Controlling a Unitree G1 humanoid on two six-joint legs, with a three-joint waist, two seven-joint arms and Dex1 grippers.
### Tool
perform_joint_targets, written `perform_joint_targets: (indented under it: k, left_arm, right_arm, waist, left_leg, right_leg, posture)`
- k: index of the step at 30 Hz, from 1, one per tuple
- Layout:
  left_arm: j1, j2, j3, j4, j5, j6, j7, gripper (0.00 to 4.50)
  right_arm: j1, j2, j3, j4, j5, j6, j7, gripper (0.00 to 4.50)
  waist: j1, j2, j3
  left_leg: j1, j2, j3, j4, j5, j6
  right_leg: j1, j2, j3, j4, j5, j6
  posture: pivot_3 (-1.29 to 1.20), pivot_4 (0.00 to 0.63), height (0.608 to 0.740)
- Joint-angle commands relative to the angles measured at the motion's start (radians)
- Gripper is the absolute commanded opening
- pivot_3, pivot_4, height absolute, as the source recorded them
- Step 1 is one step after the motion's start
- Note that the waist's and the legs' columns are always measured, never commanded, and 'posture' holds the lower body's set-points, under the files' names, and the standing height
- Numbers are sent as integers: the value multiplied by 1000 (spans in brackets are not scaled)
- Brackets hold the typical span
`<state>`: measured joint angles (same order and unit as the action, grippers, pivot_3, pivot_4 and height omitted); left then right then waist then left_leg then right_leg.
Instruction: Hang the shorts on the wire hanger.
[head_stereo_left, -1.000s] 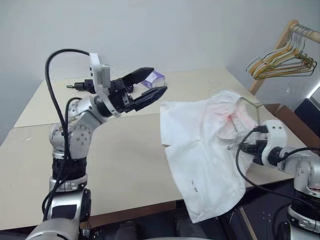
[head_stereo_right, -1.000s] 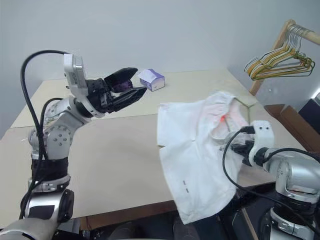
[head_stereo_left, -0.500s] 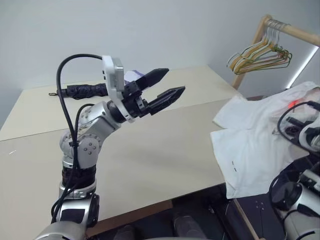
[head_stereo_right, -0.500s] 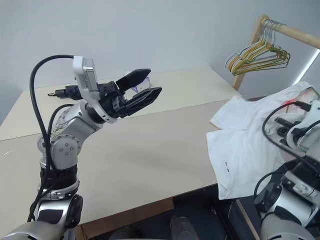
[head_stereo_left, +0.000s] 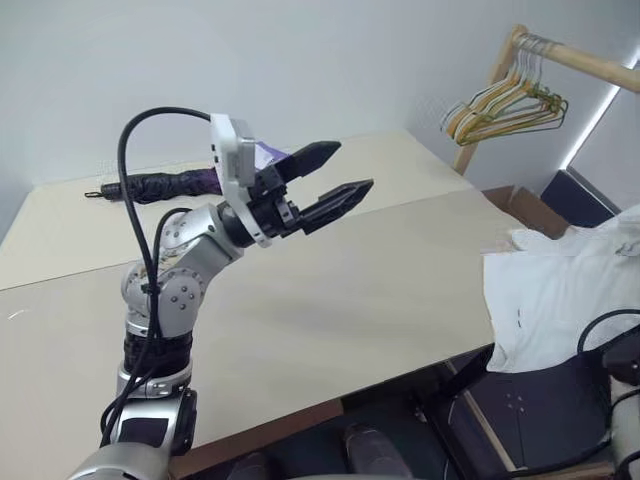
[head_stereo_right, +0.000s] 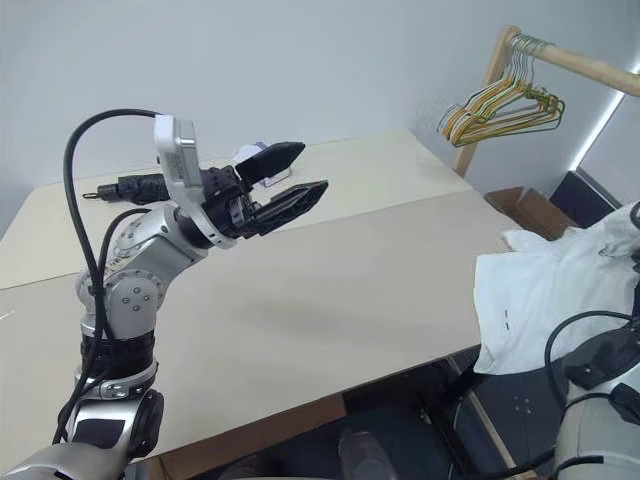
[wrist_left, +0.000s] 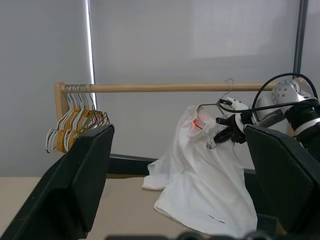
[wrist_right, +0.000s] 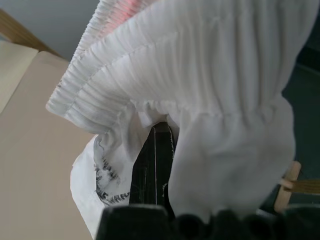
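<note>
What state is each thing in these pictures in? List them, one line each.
White cloth shorts: lifted, draped from the wire hanger, lower part hanging past the table edge.
Thin grey wire hanger: held up at the wooden rail, its hook over it.
Left tool: open, empty, above the table.
Right tool: shut on the shorts.
Bunched yellow and green hangers: hanging on the rail.
Dark folded umbrella: lying on the table.

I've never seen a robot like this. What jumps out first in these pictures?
The white shorts draw the eye: the right gripper is shut on them and on the wire hanger, holding them up off the table's right edge near a wooden rail. The left gripper hovers open above the table. A bunch of yellow and green hangers hangs from the rail's end.
</note>
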<state>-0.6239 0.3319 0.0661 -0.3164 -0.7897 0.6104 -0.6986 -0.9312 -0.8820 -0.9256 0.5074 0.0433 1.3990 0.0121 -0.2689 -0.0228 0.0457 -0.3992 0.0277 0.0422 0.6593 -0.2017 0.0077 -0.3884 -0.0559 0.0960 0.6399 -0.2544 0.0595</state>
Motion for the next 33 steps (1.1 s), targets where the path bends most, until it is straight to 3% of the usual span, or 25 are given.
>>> perform_joint_targets:
  k: [1, 9, 12, 17, 22, 25, 33]
  left_arm:
    - [-8, 9, 9, -15, 2, -24, -5, 4470]
    - [-4, 6, 3, -27, 2, -21, -1, 4470]
    - [-6, 11, 6, -26, 1, -20, -3, 4500]
    - [-9, 16, 6, -24, 0, -20, -3, 4500]
    - [-13, 18, 0, -27, -3, -22, -15, 4500]
    - [-16, 19, 3, -21, -2, -21, -16, 4500]
    - [-14, 30, 8, -22, -7, -12, -21, 4500]
  right_arm:
    - [-24, -42, -12, 52, 29, -83, -15, 0]
    - [13, -28, -32, 93, 65, -119, -44, 0]
    - [48, -20, -13, 56, 81, -139, -33, 789]
    - [140, 19, 65, -92, 95, -187, 1, 2503]
    - [208, 61, 76, -220, 90, -230, -20, 3441]
    - [260, 88, 104, -324, 83, -276, -26, 4457]
    - [347, 151, 198, -527, 28, -538, -90, 4483]
  waist:
    - [-2, 0, 0]
    - [-16, 0, 0]
    - [-16, 0, 0]
    - [-20, 0, 0]
    - [-20, 1, 0]
    - [-21, 1, 0]
    - [-21, 1, 0]
  left_leg:
    - [0, 0, 0, 0, 0, 0]
    - [0, 0, -1, 0, 0, 0]
    - [0, 0, -1, -1, 0, 0]
    - [-2, 0, -1, -1, -1, 1]
    - [-1, 0, -2, -1, -1, 1]
    - [-1, 0, -2, -1, -1, 1]
    - [-1, 0, -4, -2, -1, 1]
  right_leg:
    - [0, 0, 0, 0, -1, -2]
    - [1, 0, 1, -2, -1, -2]
    - [2, 0, 0, -5, 0, -1]
    - [2, 0, 2, -11, 4, 4]
    - [2, 0, 2, -10, 4, 5]
    - [2, 0, 2, -11, 5, 5]
    - [2, 0, 2, -10, 5, 5]
  posture:
    - [-216, 26, 740]
    - [-215, 21, 740]
    - [-214, 18, 740]
    - [-217, 15, 740]
    - [-219, 14, 740]
    - [-225, 12, 740]
    - [-223, 17, 740]
